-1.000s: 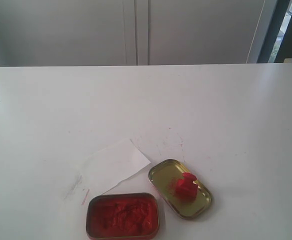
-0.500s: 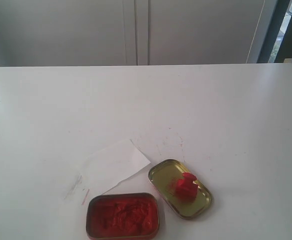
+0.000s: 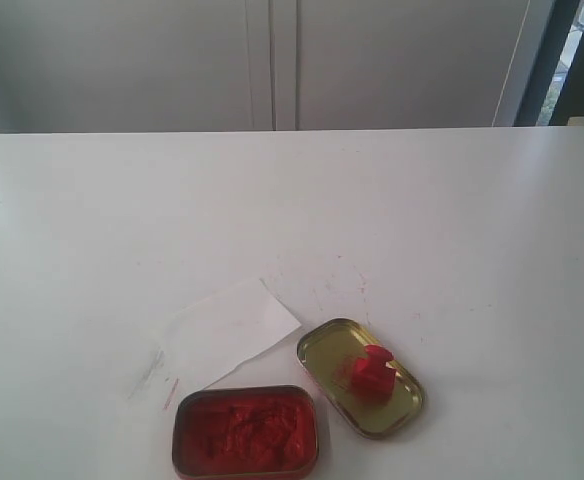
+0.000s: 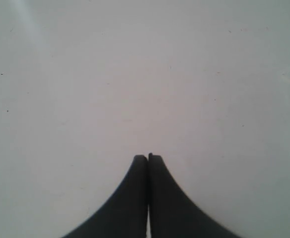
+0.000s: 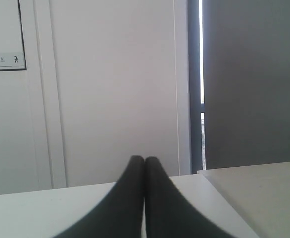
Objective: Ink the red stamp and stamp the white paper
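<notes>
Open tabletop [image 3: 392, 220] on the far side; ink tin [image 3: 246, 432], lid [image 3: 322, 355] and paper [image 3: 230, 332] crowd the near edge.

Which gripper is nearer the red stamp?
Cannot tell: left gripper faces tabletop, right gripper faces the wall; neither view shows the red stamp, resting in the gold lid.

An open tin of red paste [image 3: 246, 432] lies just beside a gold lid [image 3: 326, 358] on the white table [image 3: 422, 220].

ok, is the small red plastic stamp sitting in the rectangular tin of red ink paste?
No, the small red plastic stamp stands in the gold metal lid.
</notes>
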